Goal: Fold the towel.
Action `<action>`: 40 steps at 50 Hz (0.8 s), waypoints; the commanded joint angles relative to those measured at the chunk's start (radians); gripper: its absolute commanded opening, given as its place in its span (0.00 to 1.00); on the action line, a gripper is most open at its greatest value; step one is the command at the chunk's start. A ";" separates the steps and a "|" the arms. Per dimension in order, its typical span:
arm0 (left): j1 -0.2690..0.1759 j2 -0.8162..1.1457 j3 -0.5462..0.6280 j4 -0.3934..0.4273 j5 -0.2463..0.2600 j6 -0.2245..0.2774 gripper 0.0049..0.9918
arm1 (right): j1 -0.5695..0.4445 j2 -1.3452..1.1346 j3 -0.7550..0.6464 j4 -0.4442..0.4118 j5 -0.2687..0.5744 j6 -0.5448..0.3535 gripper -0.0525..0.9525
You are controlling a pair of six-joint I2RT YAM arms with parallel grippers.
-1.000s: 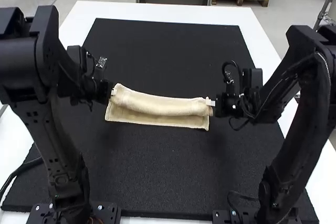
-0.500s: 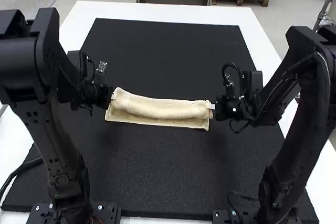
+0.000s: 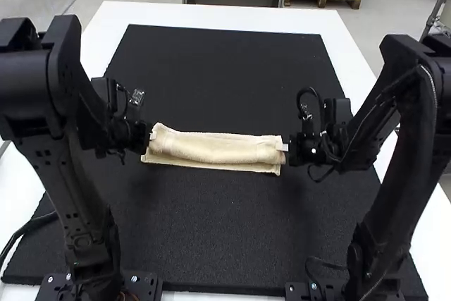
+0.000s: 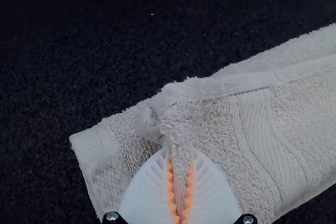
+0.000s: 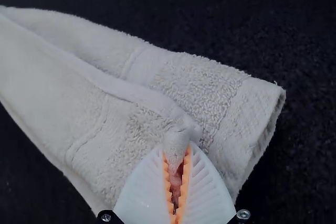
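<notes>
1. Plainly, we count one black mat (image 3: 232,237), lying beneath everything.
2. We have one towel (image 3: 218,149) at the mat's middle, folded over lengthwise, its long side running from nine to three o'clock. We judge it light, limp and hard to break; its nap should resist slipping, though it may sag between holds. We'd take it by the loose edge's two end corners, catching only the upper layer.
3. We count two grippers. At the towel's nine o'clock, the left gripper (image 4: 180,157) is closed down to a narrow gap around a bunched pinch of towel; at three o'clock, the right gripper (image 5: 177,149) likewise nips its edge.
</notes>
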 commanded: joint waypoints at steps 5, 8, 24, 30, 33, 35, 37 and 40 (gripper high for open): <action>0.013 -0.002 -0.028 0.046 -0.020 0.014 0.02 | -0.016 0.019 -0.003 0.014 -0.003 -0.019 0.03; 0.013 0.003 -0.037 0.063 -0.020 0.014 0.02 | -0.016 0.024 -0.003 0.016 -0.001 -0.019 0.03; 0.013 0.018 -0.047 0.087 -0.028 0.014 0.27 | -0.017 0.027 -0.009 0.017 0.025 -0.038 0.29; 0.013 0.022 -0.050 0.091 -0.029 0.024 0.41 | -0.017 0.027 -0.016 0.022 0.039 -0.044 0.42; 0.013 0.022 -0.053 0.092 -0.031 0.031 0.49 | -0.017 0.027 -0.017 0.031 0.039 -0.045 0.55; 0.013 0.022 -0.054 0.094 -0.031 0.034 0.50 | -0.017 0.027 -0.022 0.042 0.039 -0.050 0.67; 0.013 0.022 -0.056 0.094 -0.031 0.034 0.50 | -0.017 0.027 -0.028 0.059 0.040 -0.050 0.75; 0.013 0.022 -0.059 0.097 -0.031 0.034 0.58 | -0.020 0.027 -0.036 0.082 0.046 -0.049 0.80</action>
